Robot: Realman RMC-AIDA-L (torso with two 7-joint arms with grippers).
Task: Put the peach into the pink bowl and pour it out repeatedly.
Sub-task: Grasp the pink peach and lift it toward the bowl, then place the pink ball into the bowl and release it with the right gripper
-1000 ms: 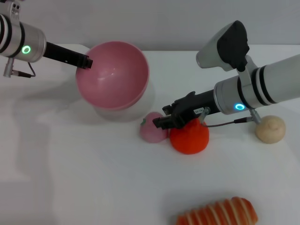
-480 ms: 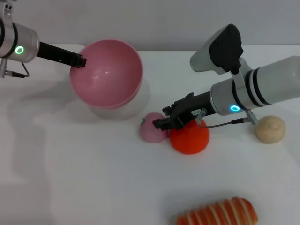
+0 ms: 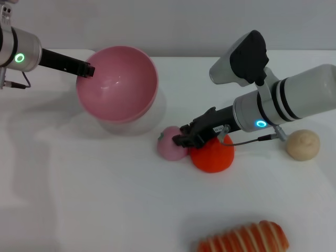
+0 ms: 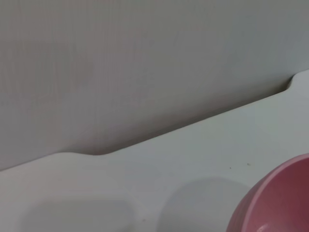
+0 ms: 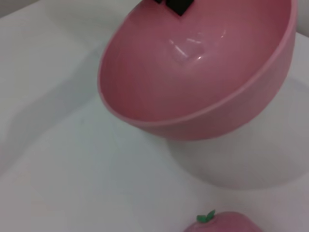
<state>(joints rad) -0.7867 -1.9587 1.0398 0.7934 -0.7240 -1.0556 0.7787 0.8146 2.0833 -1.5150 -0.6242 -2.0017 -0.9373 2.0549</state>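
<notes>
While the left gripper (image 3: 88, 70) clamps the tilted, empty pink bowl (image 3: 118, 84), the peach (image 3: 171, 143) lies on the table just left of the right gripper (image 3: 185, 137), whose jaws are partly open.

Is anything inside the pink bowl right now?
No. The pink bowl, held tilted above the table by the left gripper, shows an empty glossy interior. The peach lies on the table, by the right gripper.

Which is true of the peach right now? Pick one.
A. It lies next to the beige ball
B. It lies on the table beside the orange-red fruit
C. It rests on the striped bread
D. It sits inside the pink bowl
B: the peach lies on the table against the orange-red fruit, outside the tilted, empty pink bowl.
</notes>
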